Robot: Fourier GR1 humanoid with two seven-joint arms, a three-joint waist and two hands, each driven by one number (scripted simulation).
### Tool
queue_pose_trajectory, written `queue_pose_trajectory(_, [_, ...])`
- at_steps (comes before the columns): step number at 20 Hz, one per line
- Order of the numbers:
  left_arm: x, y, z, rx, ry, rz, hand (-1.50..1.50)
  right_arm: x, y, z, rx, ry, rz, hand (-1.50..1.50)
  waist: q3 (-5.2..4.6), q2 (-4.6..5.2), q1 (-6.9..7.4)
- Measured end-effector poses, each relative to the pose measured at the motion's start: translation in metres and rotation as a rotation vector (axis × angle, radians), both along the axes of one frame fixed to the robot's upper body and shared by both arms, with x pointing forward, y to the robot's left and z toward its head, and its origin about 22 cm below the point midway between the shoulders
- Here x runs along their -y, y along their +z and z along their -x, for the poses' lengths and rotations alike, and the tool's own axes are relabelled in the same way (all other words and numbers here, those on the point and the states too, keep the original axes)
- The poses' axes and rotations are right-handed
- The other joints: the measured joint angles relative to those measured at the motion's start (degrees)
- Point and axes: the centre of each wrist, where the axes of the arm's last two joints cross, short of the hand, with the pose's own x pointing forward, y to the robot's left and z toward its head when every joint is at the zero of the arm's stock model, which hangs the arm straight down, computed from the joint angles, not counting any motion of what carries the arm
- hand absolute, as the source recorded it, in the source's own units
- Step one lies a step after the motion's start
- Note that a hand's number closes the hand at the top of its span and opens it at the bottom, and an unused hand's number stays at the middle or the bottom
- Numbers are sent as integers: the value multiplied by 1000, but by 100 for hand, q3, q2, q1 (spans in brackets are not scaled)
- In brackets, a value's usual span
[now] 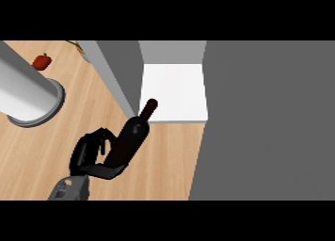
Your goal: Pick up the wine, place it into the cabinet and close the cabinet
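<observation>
There is only one view, from the robot's head. It looks steeply down on the wooden counter (pixel 31 150), quite near to it. The open cabinet (pixel 174 92) fills the upper middle, and its grey door (pixel 275 122) covers the right side.

My left hand (pixel 94 153) curls round the wine bottle (pixel 132 136), its neck tilted toward the open cabinet's white shelf (pixel 174 94).

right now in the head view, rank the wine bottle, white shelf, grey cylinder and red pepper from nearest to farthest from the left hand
From the left hand:
1. Wine bottle, held in it.
2. White shelf, up and right, inside the cabinet.
3. Grey cylinder, upper left; close to the shelf's distance.
4. Red pepper, far upper left.
</observation>
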Motion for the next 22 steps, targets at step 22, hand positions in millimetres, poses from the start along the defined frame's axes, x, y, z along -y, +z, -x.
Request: queue_pose_trajectory(22, [110,148,-21,190,-46,124,150,10,1,-3,-12,-27,-4,-150,6,-12,12])
